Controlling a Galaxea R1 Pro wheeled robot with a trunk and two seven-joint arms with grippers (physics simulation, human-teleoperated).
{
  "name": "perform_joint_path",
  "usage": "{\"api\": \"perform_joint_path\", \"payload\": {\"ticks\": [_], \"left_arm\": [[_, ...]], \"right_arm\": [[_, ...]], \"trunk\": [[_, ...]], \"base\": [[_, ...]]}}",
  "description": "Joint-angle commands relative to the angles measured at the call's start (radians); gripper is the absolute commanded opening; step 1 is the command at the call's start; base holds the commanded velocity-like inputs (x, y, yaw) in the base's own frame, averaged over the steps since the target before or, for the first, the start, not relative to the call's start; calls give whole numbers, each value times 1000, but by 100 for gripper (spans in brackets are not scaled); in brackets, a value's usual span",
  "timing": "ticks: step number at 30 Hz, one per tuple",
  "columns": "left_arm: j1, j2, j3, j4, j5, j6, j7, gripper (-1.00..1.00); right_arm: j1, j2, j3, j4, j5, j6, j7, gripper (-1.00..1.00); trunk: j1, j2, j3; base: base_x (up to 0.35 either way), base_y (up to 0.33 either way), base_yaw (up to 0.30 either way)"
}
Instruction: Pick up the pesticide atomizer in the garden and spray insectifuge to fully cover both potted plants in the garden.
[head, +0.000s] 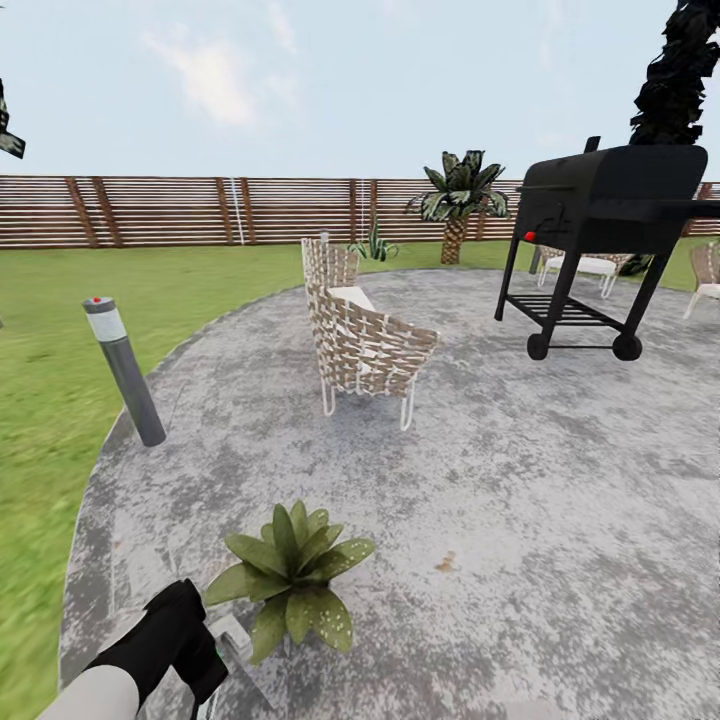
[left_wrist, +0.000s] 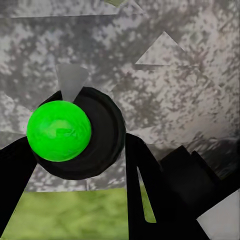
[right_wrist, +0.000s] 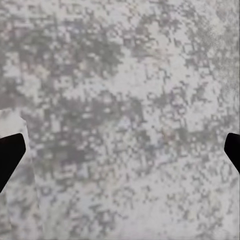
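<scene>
This is a home garden, rendered outdoors under open sky. A round grey paved patio (head: 500, 480) lies ahead of the left gripper (head: 215, 665), edged by green lawn (head: 60, 340) and closed off by a brown slatted wooden fence (head: 200, 210). Woven patio chairs (head: 365, 345), a black wheeled grill (head: 600, 240) and a small palm (head: 458, 200) stand farther ahead; a potted plant (head: 292, 575) sits just beside it.

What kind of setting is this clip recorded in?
A simulated back garden, it seems: a round grey paved patio beside lawn, closed off by a brown slatted fence, with a black grill and woven chairs.
</scene>
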Motion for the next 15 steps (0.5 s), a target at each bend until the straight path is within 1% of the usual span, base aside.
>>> {"api": "perform_joint_path", "payload": {"ticks": [1, 5, 8, 10, 12, 15], "left_arm": [[-1, 1, 0, -2, -4, 6, -6, -100], [-2, 21, 2, -3, 0, -5, 3, -100], [-1, 24, 5, 10, 6, -97, 56, -100], [0, 24, 6, 12, 9, -129, 80, -100], [0, 24, 7, 13, 10, -137, 86, -100], [0, 22, 7, 13, 9, -140, 90, -100]], "right_arm": [[-1, 0, 9, 1, -9, -4, -3, 100], [-1, 0, 10, 1, -8, -4, -3, 100], [-1, -1, 9, 0, -9, -5, -3, 100], [-1, -1, 8, -1, -9, -5, -4, 100], [-1, 0, 9, -1, -9, -5, -4, 100], [-1, 0, 8, 0, -9, -6, -4, 100]], "trunk": [[0, 0, -1], [0, 0, -1], [0, 0, -1], [0, 0, -1], [0, 0, -1], [0, 0, -1]], "base": [[0, 0, -20], [0, 0, -5], [0, 0, 0], [0, 0, 0], [0, 0, -26], [0, 0, -190]]}}
